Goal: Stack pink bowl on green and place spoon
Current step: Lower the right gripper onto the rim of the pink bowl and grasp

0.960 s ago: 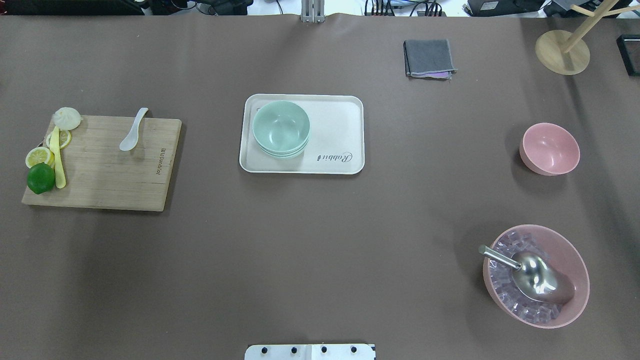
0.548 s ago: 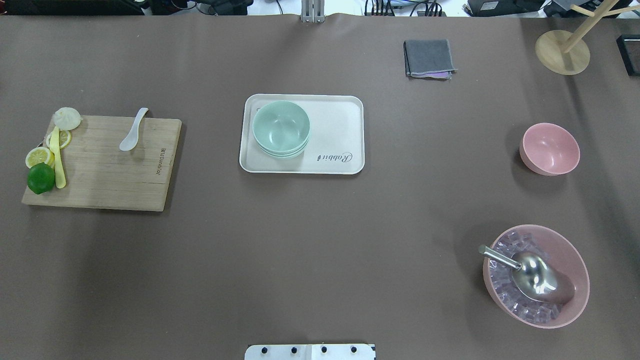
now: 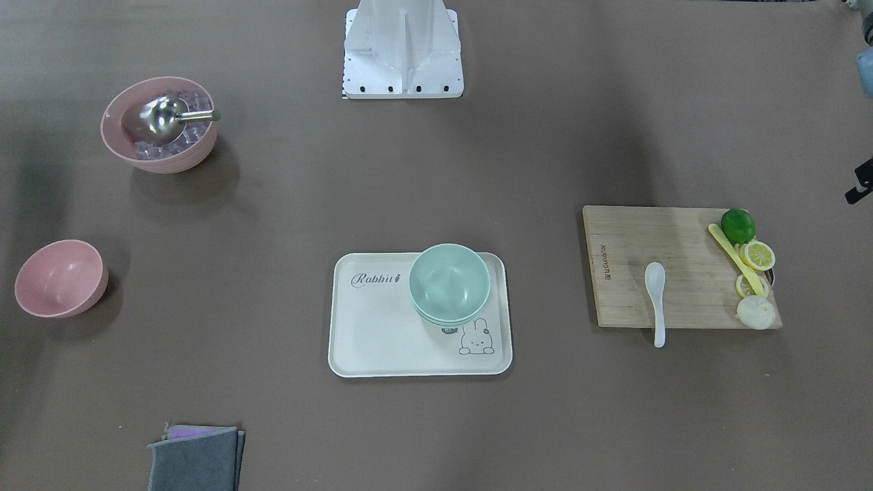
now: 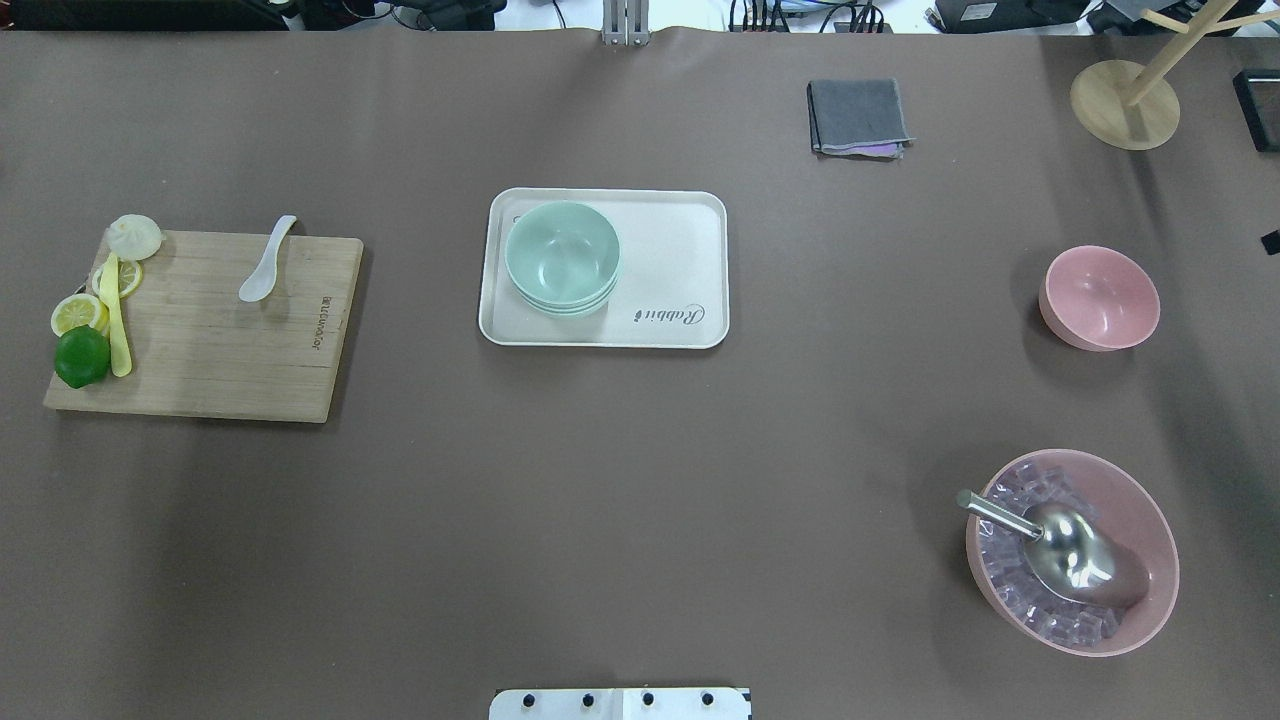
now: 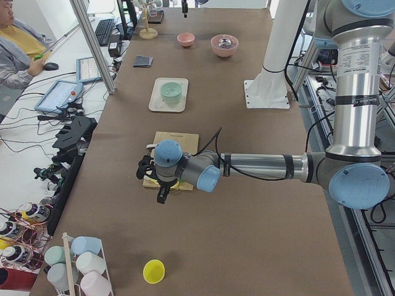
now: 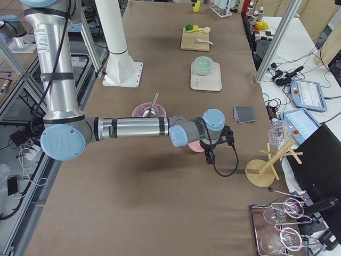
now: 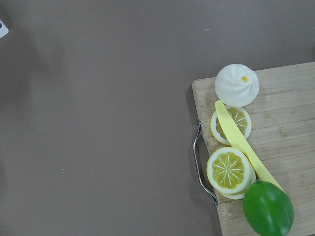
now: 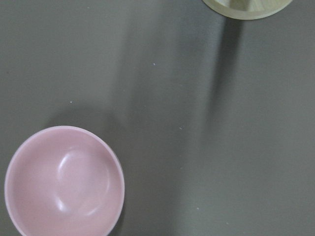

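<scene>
The small pink bowl [image 4: 1100, 297] stands empty at the table's right; it also fills the lower left of the right wrist view [image 8: 64, 182]. Stacked green bowls [image 4: 561, 258] sit on the cream tray [image 4: 680, 260] at mid table. A white spoon [image 4: 266, 262] lies on the far edge of the wooden cutting board [image 4: 220, 340]. My right gripper [image 6: 209, 159] hovers just outside the pink bowl, over the table's right side. My left gripper [image 5: 162, 197] hovers over the board's outer end. I cannot tell whether either is open or shut.
A large pink bowl [image 4: 1150, 520] with ice cubes and a metal scoop [image 4: 1070, 555] stands at the near right. A lime [image 4: 82, 356], lemon slices, a yellow knife and a bun [image 4: 134, 236] sit on the board's left end. A grey cloth [image 4: 858, 117] and a wooden stand [image 4: 1125, 105] are at the far right.
A small black part of the right gripper has come into the overhead view at its right edge, beside the pink bowl. Nothing on the table has moved.
</scene>
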Robot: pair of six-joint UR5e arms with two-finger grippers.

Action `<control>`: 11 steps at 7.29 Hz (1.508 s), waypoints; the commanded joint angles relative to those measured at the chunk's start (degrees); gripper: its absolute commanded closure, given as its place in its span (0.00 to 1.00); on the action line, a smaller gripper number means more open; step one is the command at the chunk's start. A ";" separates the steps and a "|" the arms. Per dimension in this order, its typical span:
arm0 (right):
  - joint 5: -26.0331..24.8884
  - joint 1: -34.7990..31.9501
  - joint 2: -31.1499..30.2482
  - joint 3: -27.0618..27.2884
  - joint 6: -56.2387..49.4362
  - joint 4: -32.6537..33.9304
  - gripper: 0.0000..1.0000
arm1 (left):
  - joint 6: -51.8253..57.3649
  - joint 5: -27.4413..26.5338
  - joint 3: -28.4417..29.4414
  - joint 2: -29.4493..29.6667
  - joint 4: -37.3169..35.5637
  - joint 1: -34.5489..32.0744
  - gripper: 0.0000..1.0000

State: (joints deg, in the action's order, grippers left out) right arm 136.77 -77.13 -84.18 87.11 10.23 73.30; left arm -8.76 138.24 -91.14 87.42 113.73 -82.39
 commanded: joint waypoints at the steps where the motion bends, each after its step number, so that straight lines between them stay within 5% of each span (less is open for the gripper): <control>1: -2.64 5.48 0.68 -1.06 7.60 -3.94 0.00 | -0.03 0.01 0.08 -0.23 0.00 0.03 0.02; 4: -4.23 10.76 2.34 -3.16 11.45 -4.04 0.08 | -0.03 0.01 0.17 -0.23 0.09 0.03 0.02; 7: -4.49 11.47 2.35 -5.19 11.91 -4.04 0.45 | -0.03 0.01 -0.18 -0.32 0.09 0.03 0.02; 8: -4.49 11.65 2.35 -5.37 12.00 -4.04 0.64 | -0.11 0.01 -0.10 -0.32 0.09 0.03 0.01; 9: -4.23 11.65 2.35 -5.19 12.35 -4.04 0.97 | -2.90 0.10 -0.18 -0.32 0.52 0.12 0.02; 11: -3.88 11.65 2.79 -4.15 16.20 -4.04 1.00 | -6.68 0.62 -0.80 0.47 0.97 0.30 0.01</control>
State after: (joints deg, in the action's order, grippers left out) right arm 132.66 -65.50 -81.71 82.22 24.30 69.25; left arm -12.76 138.53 -91.65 87.36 114.50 -82.16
